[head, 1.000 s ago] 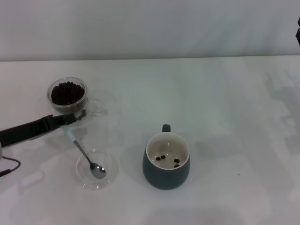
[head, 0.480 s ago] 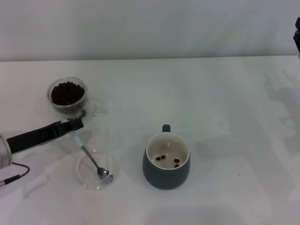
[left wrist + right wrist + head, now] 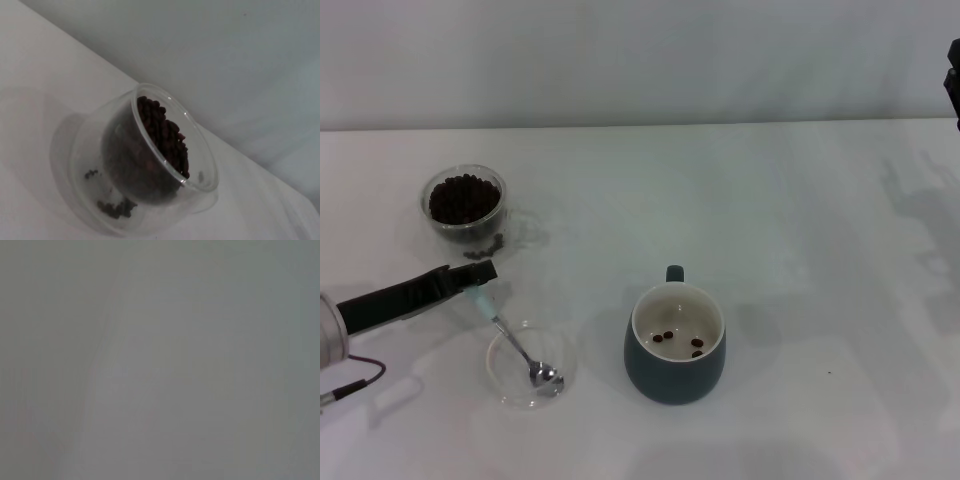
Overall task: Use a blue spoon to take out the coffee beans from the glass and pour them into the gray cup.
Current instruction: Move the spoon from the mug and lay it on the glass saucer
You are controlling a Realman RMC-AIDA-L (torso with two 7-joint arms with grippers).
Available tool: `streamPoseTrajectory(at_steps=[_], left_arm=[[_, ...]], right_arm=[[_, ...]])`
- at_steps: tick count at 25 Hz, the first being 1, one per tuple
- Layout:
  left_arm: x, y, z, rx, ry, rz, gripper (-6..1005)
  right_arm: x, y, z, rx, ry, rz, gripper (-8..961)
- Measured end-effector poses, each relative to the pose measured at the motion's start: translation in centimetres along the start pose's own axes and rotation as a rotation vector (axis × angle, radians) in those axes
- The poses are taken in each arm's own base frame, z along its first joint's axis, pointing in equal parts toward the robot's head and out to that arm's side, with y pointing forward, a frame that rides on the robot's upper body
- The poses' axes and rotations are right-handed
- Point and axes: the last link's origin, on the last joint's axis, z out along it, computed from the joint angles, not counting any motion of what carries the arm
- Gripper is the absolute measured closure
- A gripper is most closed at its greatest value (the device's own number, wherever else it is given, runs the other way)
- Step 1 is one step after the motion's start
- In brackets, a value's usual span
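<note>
Left gripper [image 3: 480,273]: low over the worktop [image 3: 800,230] at the near left, clamped on the pale handle end of the blue spoon [image 3: 510,335], between the glass and the clear dish.

Blue spoon: slanting down and to the right from the gripper, metal bowl resting inside the clear dish [image 3: 528,366]; looks empty, though hard to be sure through the glare.

Glass [image 3: 466,204]: upright at the far left of the worktop, just beyond the gripper, apart from it; side handle pointing right.

Coffee beans [image 3: 463,197]: heaped nearly to the rim of the glass; up close in the left wrist view [image 3: 162,137], dark and piled against the inner wall. A few more lying on the bottom of the gray cup.

Gray cup [image 3: 675,343]: upright near the middle of the worktop, right of the dish and well apart from the glass, loop handle turned away toward the far side, cream inside showing.

Right gripper: only a dark sliver of that arm at the far right edge; fingers out of sight.
</note>
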Motion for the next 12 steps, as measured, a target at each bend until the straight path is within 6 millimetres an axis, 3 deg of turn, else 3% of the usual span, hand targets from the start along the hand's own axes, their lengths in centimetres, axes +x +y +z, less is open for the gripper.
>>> streamPoseTrajectory(at_steps=[9, 12], left_arm=[[-0.17, -0.43, 0.19, 0.022, 0.001, -0.017, 777], [-0.22, -0.65, 0.19, 0.034, 0.004, -0.022, 696]], right_arm=[[0.04, 0.03, 0.13, 0.000, 0.004, 0.000, 378], [-0.01, 0.01, 0.14, 0.001, 0.001, 0.002, 378]])
